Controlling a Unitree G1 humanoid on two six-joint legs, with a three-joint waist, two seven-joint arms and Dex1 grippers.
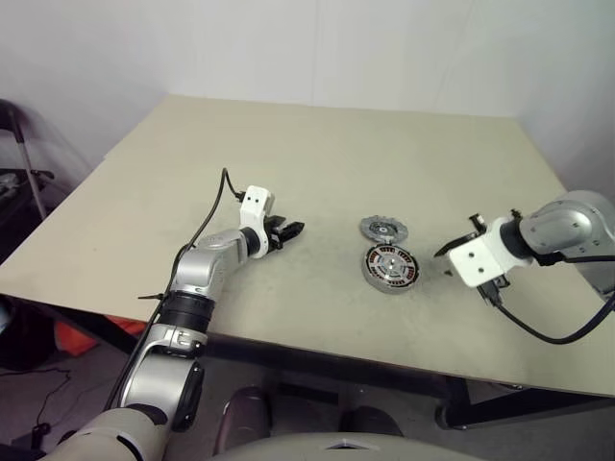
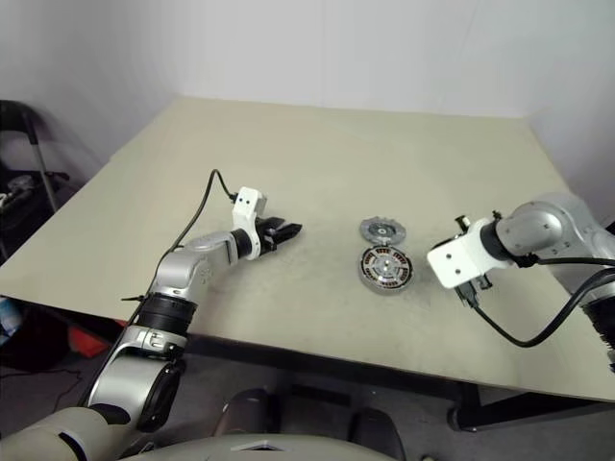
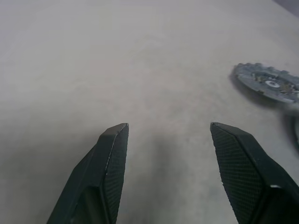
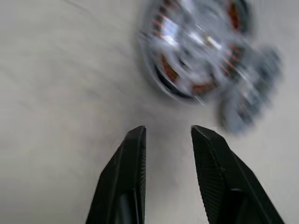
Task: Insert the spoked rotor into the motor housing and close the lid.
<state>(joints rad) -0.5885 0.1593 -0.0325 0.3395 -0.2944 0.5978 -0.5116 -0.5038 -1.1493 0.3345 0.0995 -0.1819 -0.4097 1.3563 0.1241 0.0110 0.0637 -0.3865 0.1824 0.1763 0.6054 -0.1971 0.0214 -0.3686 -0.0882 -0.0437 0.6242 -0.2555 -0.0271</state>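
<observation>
Motor housing [image 1: 391, 268] lay betw. grippers, lid [image 1: 383, 229] just beyond; left gripper [image 1: 291, 231] fingers apart, right gripper [image 4: 168, 133] slightly apart, both empty.

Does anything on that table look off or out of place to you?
Nothing looks spilled or broken. The motor housing sits flat on the table with silvery spokes showing inside its copper ring. The lid lies beside it, just behind, not on it, so the housing is uncovered. Both sets of fingers are apart and empty.
</observation>
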